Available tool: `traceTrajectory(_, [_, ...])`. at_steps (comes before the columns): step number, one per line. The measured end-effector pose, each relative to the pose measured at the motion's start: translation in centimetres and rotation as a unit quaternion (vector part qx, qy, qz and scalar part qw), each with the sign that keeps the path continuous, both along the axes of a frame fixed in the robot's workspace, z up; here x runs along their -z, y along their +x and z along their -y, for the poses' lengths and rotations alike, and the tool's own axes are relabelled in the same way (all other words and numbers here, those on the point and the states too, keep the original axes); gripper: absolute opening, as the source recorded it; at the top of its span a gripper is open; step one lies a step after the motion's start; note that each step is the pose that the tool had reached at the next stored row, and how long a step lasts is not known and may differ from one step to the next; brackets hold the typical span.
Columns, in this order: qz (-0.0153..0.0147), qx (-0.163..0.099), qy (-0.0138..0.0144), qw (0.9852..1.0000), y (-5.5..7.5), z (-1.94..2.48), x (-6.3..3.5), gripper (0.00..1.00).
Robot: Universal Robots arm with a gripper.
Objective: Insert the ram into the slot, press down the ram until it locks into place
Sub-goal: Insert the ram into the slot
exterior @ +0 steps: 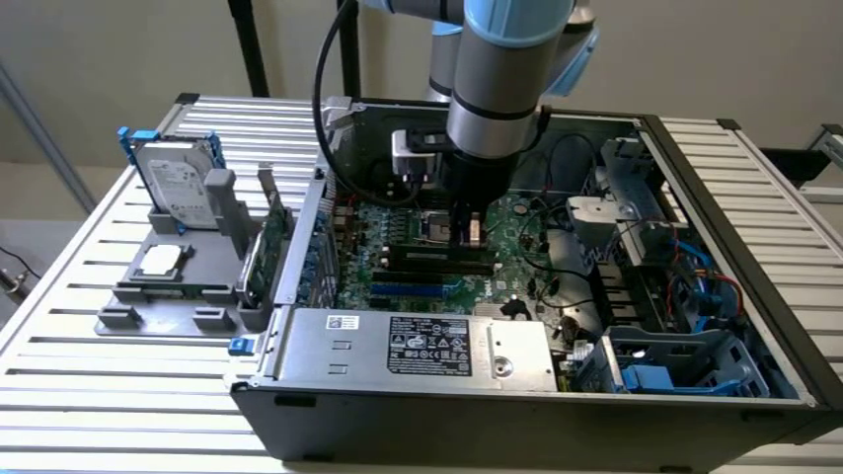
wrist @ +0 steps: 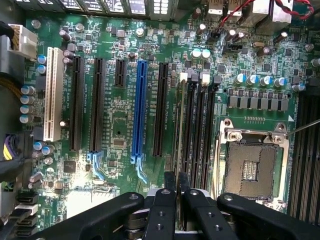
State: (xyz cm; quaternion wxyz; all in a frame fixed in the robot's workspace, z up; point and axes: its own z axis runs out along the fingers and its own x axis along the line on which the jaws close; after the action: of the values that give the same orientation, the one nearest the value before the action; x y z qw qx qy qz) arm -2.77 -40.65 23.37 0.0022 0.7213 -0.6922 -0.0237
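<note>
**Exterior view: arm reaching down into the open computer case**

The arm comes down from the upper middle of the frame into the computer case (exterior: 527, 425). Its gripper (exterior: 468, 235) is low over the green motherboard (exterior: 395, 222) at the frame's centre. On the exterior view's left, a hard drive (exterior: 178, 188) stands in a grey holder (exterior: 158, 286) outside the case, well apart from the gripper.

In the wrist view the two fingers (wrist: 170, 182) are drawn close together, pinching the ram (wrist: 178, 125). The ram is seen edge-on as a thin strip and runs along the slot (wrist: 188, 115), the outermost of several parallel black sockets. Whether it is fully seated cannot be told. A blue connector strip (wrist: 139, 110) lies near on one side and the processor socket (wrist: 250, 167) on the other.
</note>
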Motion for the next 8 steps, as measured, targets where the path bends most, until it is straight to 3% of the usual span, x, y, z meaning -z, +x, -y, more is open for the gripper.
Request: traceTrajectory(8, [0.0000,0.004,0.0006,1.0000,-0.01,-0.13,0.27,0.13])
